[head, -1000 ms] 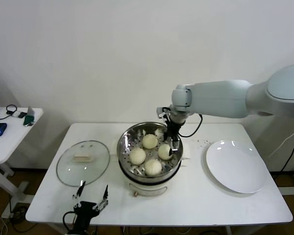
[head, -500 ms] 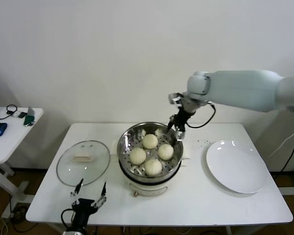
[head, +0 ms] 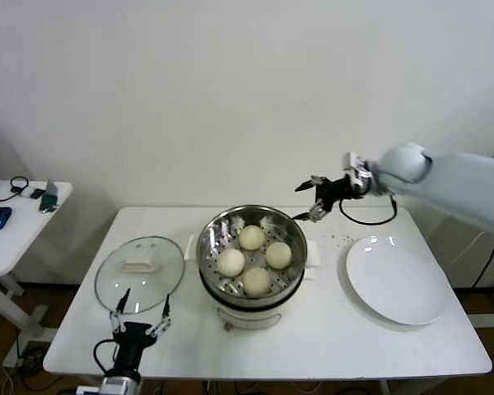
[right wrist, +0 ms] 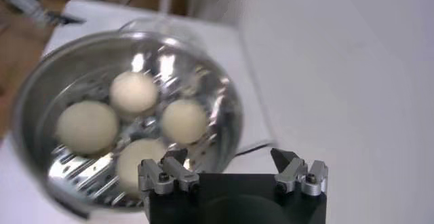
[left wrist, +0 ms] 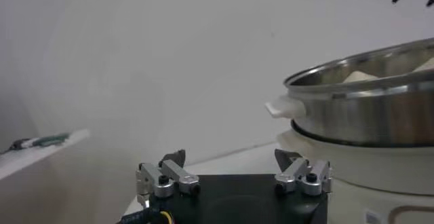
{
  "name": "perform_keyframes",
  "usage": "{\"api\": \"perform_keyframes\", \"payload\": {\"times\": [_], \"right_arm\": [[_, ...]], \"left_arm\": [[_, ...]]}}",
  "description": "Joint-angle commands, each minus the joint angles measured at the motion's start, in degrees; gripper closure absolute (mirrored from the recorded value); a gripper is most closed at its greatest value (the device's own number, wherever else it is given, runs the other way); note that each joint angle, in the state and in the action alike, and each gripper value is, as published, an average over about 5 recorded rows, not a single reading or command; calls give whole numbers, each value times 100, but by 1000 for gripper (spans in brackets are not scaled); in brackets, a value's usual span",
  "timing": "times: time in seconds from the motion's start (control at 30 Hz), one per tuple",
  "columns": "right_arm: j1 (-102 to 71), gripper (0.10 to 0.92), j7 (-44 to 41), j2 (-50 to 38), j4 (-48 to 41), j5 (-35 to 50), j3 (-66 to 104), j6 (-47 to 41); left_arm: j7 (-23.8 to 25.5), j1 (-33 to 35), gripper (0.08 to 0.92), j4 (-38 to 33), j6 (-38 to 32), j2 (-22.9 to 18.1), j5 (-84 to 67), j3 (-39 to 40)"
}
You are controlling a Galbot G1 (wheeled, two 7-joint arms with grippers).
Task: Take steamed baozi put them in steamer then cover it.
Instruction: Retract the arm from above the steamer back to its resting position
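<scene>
Right tool point(head: 315, 199) spread, above steamer point(head: 252, 251) far rim; left tool point(head: 138, 311) spread, near cover point(head: 140, 273).

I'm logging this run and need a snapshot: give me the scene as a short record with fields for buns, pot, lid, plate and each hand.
baozi: four, all on the perforated tray inside the steamer
steamer: mid-table, uncovered
cover: flat on the table at the steamer's left, handle up
plate: white, bare, at the steamer's right
right hand: open, holding nothing, in the air above the table between the steamer's far rim and the plate
left hand: open, holding nothing, low at the table's near edge just in front of the cover
</scene>
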Motion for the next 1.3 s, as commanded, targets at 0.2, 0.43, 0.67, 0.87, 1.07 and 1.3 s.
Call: {"api": "perform_keyframes", "payload": {"times": [0.2, 0.43, 0.67, 0.87, 1.07, 1.3], "right_arm": [[-7012, 203, 2246, -1380, 743, -812, 7611, 965], [-8963, 203, 2494, -502, 857, -1068, 10019, 1049], [-10254, 203, 2455, 268, 1079, -1384, 11330, 1067], [-11025, 203, 2408, 797, 1353, -1671, 11918, 914], [-11618, 203, 2330, 1260, 1516, -2140, 12282, 809], [-11996, 203, 2203, 1563, 1562, -2411, 12610, 820]], "left_arm": [[-496, 29, 177, -175, 900, 18, 2623, -139], [-593, -38, 177, -237, 1425, 71, 3902, -68], [-402, -252, 177, -143, 1729, 249, 5234, -79], [-131, -590, 177, 92, 1776, 496, 6133, -65], [419, -980, 177, 489, 1682, 748, 6555, -43], [560, -1833, 177, 1506, 1403, 890, 6589, 16]]}}
